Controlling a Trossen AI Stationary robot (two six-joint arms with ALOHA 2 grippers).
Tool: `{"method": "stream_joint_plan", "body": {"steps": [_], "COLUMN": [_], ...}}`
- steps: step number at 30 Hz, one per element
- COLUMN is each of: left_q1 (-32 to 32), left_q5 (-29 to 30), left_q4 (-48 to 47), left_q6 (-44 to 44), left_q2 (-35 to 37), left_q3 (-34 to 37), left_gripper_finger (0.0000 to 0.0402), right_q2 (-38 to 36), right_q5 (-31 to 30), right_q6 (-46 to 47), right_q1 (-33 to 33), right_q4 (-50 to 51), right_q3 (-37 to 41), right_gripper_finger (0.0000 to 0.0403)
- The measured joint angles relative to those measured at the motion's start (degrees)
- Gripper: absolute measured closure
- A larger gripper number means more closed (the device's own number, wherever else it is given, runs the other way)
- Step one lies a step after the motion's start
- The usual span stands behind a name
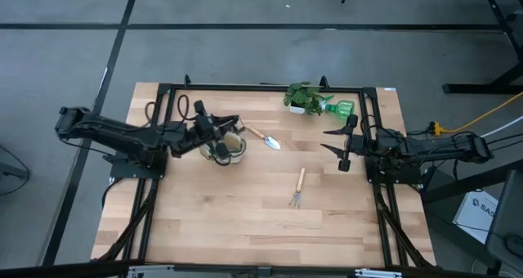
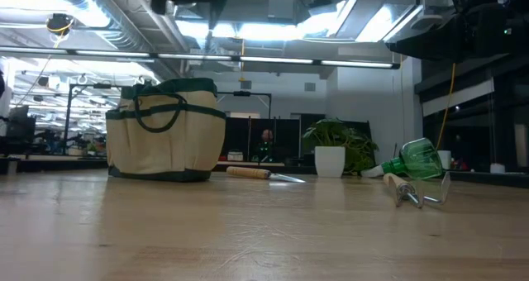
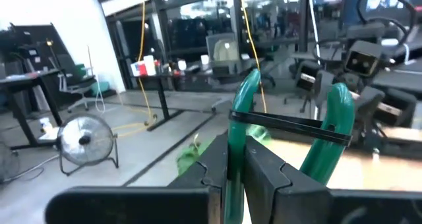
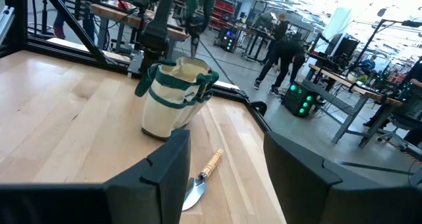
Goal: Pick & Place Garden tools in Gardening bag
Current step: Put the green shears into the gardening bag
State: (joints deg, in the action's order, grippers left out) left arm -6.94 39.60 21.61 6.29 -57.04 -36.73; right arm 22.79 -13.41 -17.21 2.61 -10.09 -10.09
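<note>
From above, the left hand (image 1: 219,131) sits over the gardening bag (image 1: 227,145) near the bench's (image 1: 245,221) left edge; the trowel (image 1: 263,137) lies just beside the bag, the fork (image 1: 297,188) mid-bench, and the green tool (image 1: 339,108) beside the plant (image 1: 304,97) at the far edge. The right hand (image 1: 341,144) waits near the right edge.

At bench level, bag (image 2: 165,130), trowel (image 2: 258,173), fork (image 2: 407,190) and green tool (image 2: 417,159) rest on the bench.

The left wrist camera shows that hand's fingers (image 3: 264,174) pinching a pair of green-handled shears.

The right wrist camera shows its fingers (image 4: 165,171) spread, facing the bag (image 4: 173,95) and trowel (image 4: 201,181).

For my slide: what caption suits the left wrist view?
Left gripper shut on the green-handled shears.
</note>
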Motion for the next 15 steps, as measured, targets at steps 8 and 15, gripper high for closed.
{"method": "stream_joint_plan", "body": {"steps": [8,15], "left_q1": [-0.92,0.08], "left_q5": [-1.05,-0.23], "left_q4": [-12.23,-17.18], "left_q6": [-0.84,0.3], "left_q2": [8.28,11.03], "left_q3": [0.0,0.0], "left_gripper_finger": [0.0378,0.0378], "right_q2": [0.0,0.0], "right_q5": [0.0,0.0], "right_q6": [0.0,-0.02], "right_q1": [-0.01,0.0], "right_q4": [0.0,0.0], "right_q3": [-0.01,-0.02], "right_gripper_finger": [0.0208,0.0208]}}
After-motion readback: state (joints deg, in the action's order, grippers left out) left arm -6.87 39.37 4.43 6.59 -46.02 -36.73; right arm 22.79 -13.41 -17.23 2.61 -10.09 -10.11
